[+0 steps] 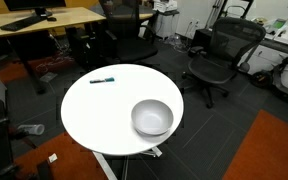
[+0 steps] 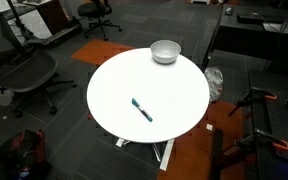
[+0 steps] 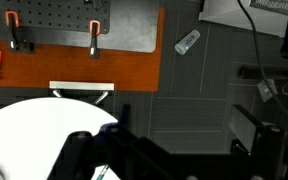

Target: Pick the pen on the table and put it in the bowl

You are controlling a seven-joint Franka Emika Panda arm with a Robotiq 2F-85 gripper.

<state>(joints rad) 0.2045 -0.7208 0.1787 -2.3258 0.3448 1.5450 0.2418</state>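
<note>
Wrist view: claw point(image 3: 99, 163) over table point(image 3: 24, 130) edge (offset to pen point(image 1: 103, 79) unclear).

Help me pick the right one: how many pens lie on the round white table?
1. The short teal-green pen lies on the round white table, well apart from the deep light-grey bowl; neither exterior view shows another.

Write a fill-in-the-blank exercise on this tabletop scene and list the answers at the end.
1. The table has a round top whose colour is ____.
2. The bowl has nothing inside it, so it is ____.
3. The pen lies outside the bowl, directly on the ____.
4. The number of pens on the table is ____.
Missing words: white; empty; table; one.
</note>
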